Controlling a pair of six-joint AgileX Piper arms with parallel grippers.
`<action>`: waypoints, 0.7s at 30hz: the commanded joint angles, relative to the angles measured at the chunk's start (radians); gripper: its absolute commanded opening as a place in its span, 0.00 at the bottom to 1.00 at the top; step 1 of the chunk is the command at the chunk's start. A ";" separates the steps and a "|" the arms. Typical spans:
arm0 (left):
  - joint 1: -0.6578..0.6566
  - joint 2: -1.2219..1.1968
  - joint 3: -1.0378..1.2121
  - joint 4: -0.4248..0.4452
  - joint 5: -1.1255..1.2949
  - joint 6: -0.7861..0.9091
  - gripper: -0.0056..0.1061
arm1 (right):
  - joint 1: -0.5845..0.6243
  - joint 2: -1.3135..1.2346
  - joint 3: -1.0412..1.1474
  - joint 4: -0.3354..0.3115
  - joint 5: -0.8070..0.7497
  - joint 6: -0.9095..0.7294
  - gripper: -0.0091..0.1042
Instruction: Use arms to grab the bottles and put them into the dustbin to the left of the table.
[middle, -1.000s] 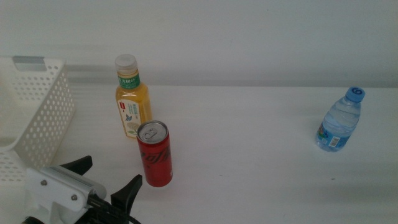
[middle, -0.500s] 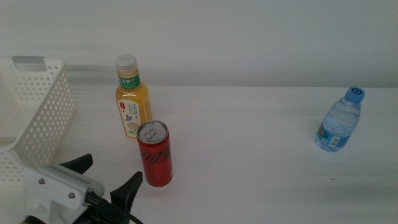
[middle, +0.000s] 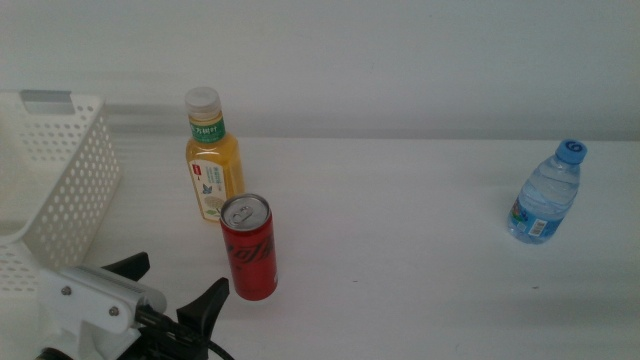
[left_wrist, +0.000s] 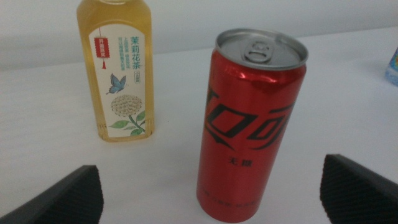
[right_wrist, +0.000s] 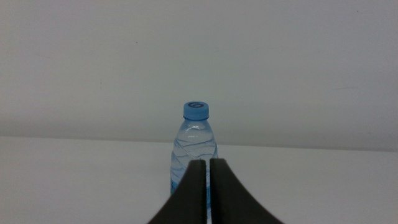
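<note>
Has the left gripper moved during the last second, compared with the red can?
No: the left gripper, jaws open, stayed where it was, beside the red can.

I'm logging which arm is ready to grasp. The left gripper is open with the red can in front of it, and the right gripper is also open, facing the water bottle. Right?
Not quite. The left gripper is open before the red can, but the right gripper is shut: the right wrist view shows its jaws pressed together in front of the water bottle.
</note>
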 joint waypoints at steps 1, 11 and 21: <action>-0.009 0.002 0.039 -0.014 0.001 -0.004 0.89 | -0.005 -0.037 0.035 -0.006 -0.007 -0.003 0.07; -0.009 0.004 0.011 -0.033 0.036 0.004 0.89 | -0.005 -0.037 0.035 -0.006 -0.007 -0.003 0.07; -0.009 0.022 -0.026 -0.015 0.074 0.011 0.89 | -0.005 -0.037 0.035 -0.006 -0.007 -0.003 0.07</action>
